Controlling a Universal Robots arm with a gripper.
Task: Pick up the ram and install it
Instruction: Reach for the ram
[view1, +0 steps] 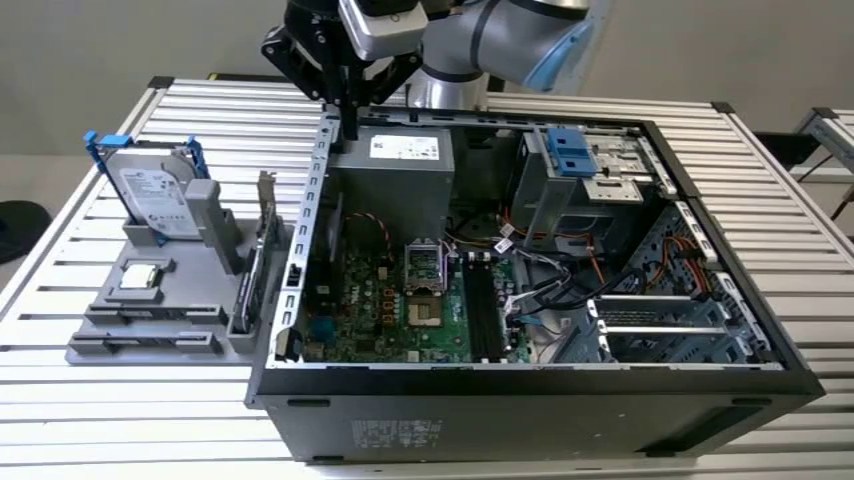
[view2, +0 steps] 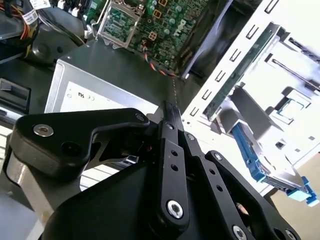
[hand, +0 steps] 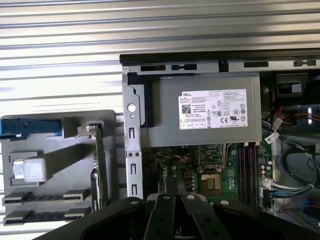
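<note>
Gripper (view1: 350, 125) at upper centre of the exterior view: jaws pinched together, empty. Expansion card (view1: 246, 292) stands on edge in fixture (view1: 147, 335), left-centre. Recommended: open wide, align squarely over the ram's top edge.

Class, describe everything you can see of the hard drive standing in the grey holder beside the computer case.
The hard drive is a flat silver metal box with a white label, edged by a blue plastic frame. It stands on edge, leaning slightly, in the grey holder on the slatted table, at the exterior view's left of the open computer case. Only the holder touches it.
</note>
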